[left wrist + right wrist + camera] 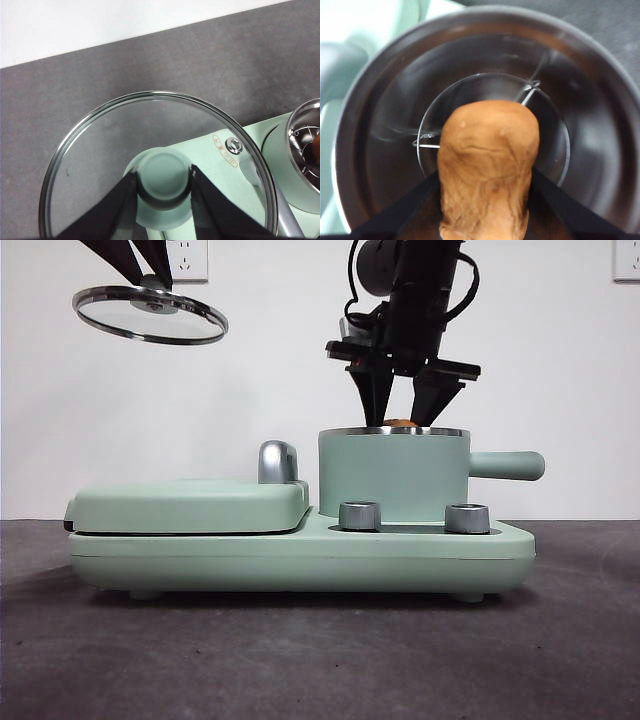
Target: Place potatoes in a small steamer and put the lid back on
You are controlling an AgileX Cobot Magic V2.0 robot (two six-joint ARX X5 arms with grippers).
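Note:
High at the left of the front view, the glass lid (150, 315) hangs tilted in the air, and my left gripper (150, 280) is shut on its mint-green knob (164, 177). The lid (100, 165) fills the left wrist view with the left gripper (164, 186) clamped on that knob. My right gripper (405, 405) reaches down into the mouth of the small steamer (393, 475), shut on the orange-brown potato (402, 423), whose top just shows above the steel rim. In the right wrist view the potato (487, 165) sits between the jaws of the right gripper (485, 205), over the steamer's steel inside (380, 100).
The steamer stands on a mint-green cooker base (300, 560) with two steel knobs (360, 516) in front. A flat green griddle cover (190, 505) with a chrome handle (277, 462) lies to its left. The steamer's side handle (505, 465) sticks out to the right.

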